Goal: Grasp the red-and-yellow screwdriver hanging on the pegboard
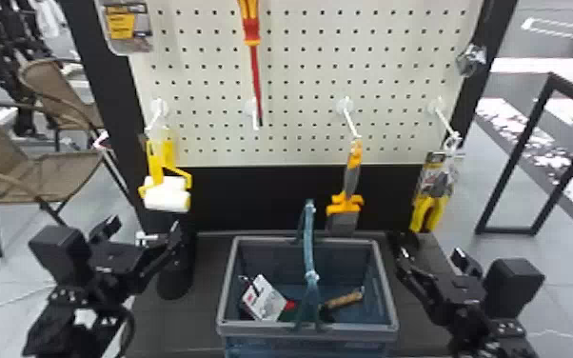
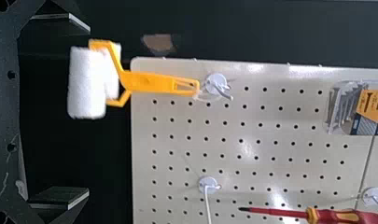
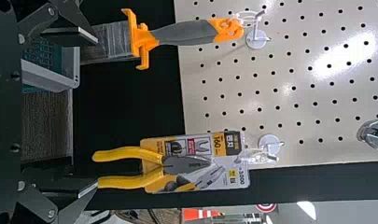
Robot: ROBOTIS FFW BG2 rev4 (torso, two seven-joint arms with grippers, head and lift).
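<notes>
The red-and-yellow screwdriver [image 1: 253, 52] hangs tip down at the top middle of the white pegboard [image 1: 309, 71]. In the left wrist view the screwdriver [image 2: 317, 214] lies along the picture's edge, far from the fingers. My left gripper [image 1: 143, 229] sits low at the left, below the yellow paint roller [image 1: 164, 183], and its fingers [image 2: 60, 21] stand wide apart with nothing between them. My right gripper [image 1: 430, 252] sits low at the right, under the packaged yellow pliers [image 1: 430, 190], also open and holding nothing [image 3: 84, 112].
A grey basket [image 1: 307, 328] with a blue handle stands between the arms, holding a packaged item and a wooden-handled tool. An orange-and-grey brush [image 1: 347, 190] hangs above it. Folding chairs [image 1: 24, 162] stand at the left and a black table frame [image 1: 552, 157] at the right.
</notes>
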